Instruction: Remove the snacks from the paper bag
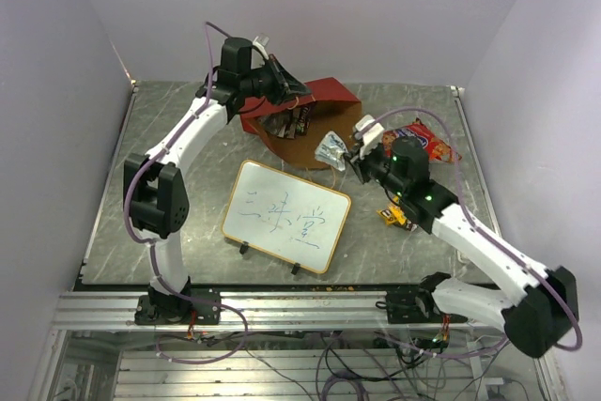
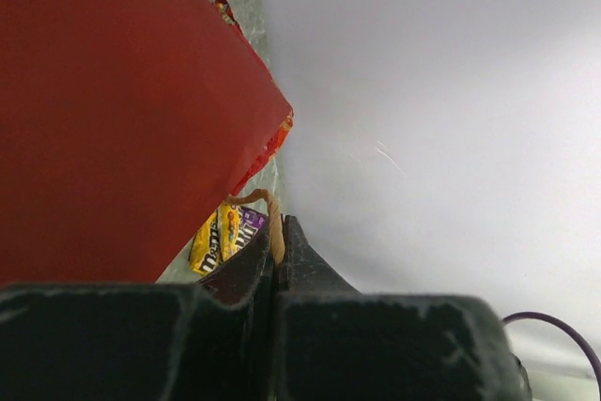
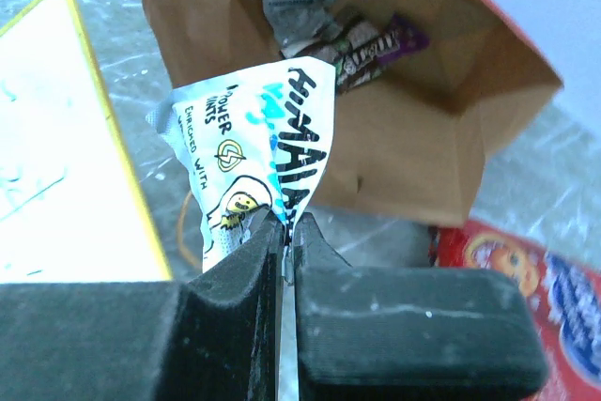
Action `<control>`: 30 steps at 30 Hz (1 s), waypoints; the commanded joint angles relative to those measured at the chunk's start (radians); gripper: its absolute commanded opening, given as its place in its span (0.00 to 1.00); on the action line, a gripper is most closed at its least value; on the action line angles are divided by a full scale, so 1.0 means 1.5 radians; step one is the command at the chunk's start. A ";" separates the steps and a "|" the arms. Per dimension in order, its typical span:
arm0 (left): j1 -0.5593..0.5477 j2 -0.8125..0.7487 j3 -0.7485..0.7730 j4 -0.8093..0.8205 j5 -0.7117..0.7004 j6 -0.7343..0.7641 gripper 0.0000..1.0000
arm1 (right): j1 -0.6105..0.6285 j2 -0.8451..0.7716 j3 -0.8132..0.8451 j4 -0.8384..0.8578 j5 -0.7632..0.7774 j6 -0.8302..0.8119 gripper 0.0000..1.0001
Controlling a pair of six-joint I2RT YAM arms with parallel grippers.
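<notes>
The paper bag (image 1: 324,99), red outside and brown inside, is tipped with its mouth toward the whiteboard. My left gripper (image 1: 285,88) is shut on the bag's string handle (image 2: 269,215) and holds the bag's far side (image 2: 122,110) up. My right gripper (image 1: 351,153) is shut on a white printed snack packet (image 3: 254,152), held just outside the bag's mouth (image 3: 413,147). Silver, brown and purple packets (image 3: 343,35) lie inside the bag. The red chip bag (image 1: 427,138) lies on the table to the right. A yellow packet (image 1: 392,218) lies by my right arm.
The white gold-framed whiteboard (image 1: 286,215) stands in front of the bag, close to my right gripper's left side (image 3: 56,166). Yellow and purple packets (image 2: 223,232) lie on the table beside the bag in the left wrist view. Grey walls close in the back and sides.
</notes>
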 commanded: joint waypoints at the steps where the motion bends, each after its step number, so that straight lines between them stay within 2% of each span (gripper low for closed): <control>1: -0.004 -0.035 -0.024 0.059 -0.019 -0.010 0.07 | 0.002 -0.084 -0.007 -0.212 0.083 0.188 0.00; 9: -0.012 -0.047 -0.046 0.081 -0.028 -0.022 0.07 | 0.001 -0.136 0.003 -0.440 0.388 0.523 0.00; 14: -0.019 -0.055 -0.059 0.082 -0.037 -0.027 0.07 | -0.002 -0.109 0.012 -0.549 0.526 0.694 0.00; 17: -0.024 -0.056 -0.060 0.083 -0.042 -0.027 0.07 | -0.014 -0.080 0.015 -0.540 0.565 0.682 0.00; 21: -0.029 -0.058 -0.055 0.068 -0.047 -0.023 0.07 | -0.094 -0.042 0.022 -0.517 0.551 0.660 0.00; 26: -0.031 -0.056 -0.043 0.063 -0.056 -0.018 0.07 | -0.239 -0.057 -0.033 -0.408 0.428 0.601 0.00; 30: -0.036 -0.050 -0.032 0.054 -0.057 -0.012 0.07 | -0.258 -0.045 -0.070 -0.347 0.399 0.590 0.00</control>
